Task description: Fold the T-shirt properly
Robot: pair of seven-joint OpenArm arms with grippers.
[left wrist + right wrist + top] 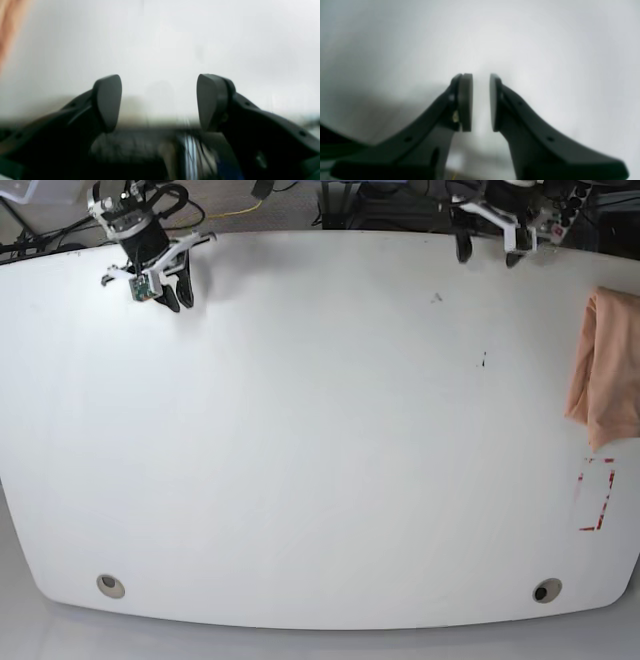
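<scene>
The shirt point(608, 365) is peach pink and lies bunched up at the right edge of the white table point(320, 440), with part of it running out of the picture. A blurry strip of the same pink shows at the top left corner of the left wrist view point(8, 27). Just below the shirt there is a small box drawn in red dashes point(597, 495) on the table. Both arms are far from the shirt's folds and do not touch it. The left gripper point(487, 250) hangs at the back edge of the table, up and to the left of the shirt. Its two black fingers point(107, 102) stand wide apart and hold nothing; only the bare white table shows between them. The right gripper point(176, 295) is well away from the shirt, at the far back corner on the other side of the table. Its fingers point(465, 102) are close together with only a thin gap between the pads, and nothing is held there. Two small round holes point(111, 585) sit near the front edge of the table, one on each side. Dark cables point(230, 195) lie behind the table.
</scene>
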